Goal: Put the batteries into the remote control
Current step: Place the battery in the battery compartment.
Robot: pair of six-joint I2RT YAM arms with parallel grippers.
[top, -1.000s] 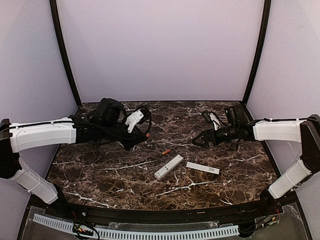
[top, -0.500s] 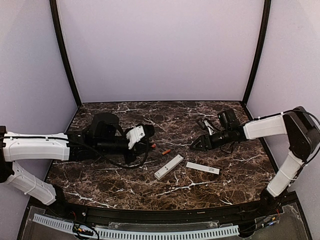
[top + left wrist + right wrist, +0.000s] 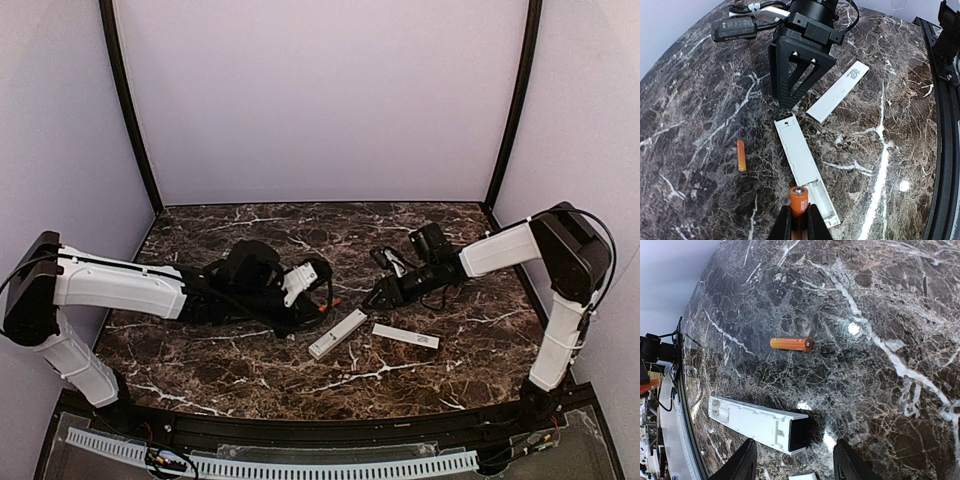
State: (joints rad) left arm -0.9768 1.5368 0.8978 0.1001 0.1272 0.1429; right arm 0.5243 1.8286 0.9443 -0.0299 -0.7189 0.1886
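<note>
The top camera sits high above and behind the arm bases, facing forward and down, and takes in the whole worktop (image 3: 200, 350) from farthest off. The left wrist camera rides close over the marble, looking past its own left hand (image 3: 799, 222) and the held battery (image 3: 799, 200) at the bottom edge toward the right hand (image 3: 800, 75) opposite. The right wrist camera looks steeply down between its fingers (image 3: 746, 460), nearest of all to the surface. All three views share the remote control (image 3: 338, 334) and the loose battery (image 3: 334, 300) beside it.

Right tool (image 3: 376, 299) near remote control (image 3: 338, 333)
</note>
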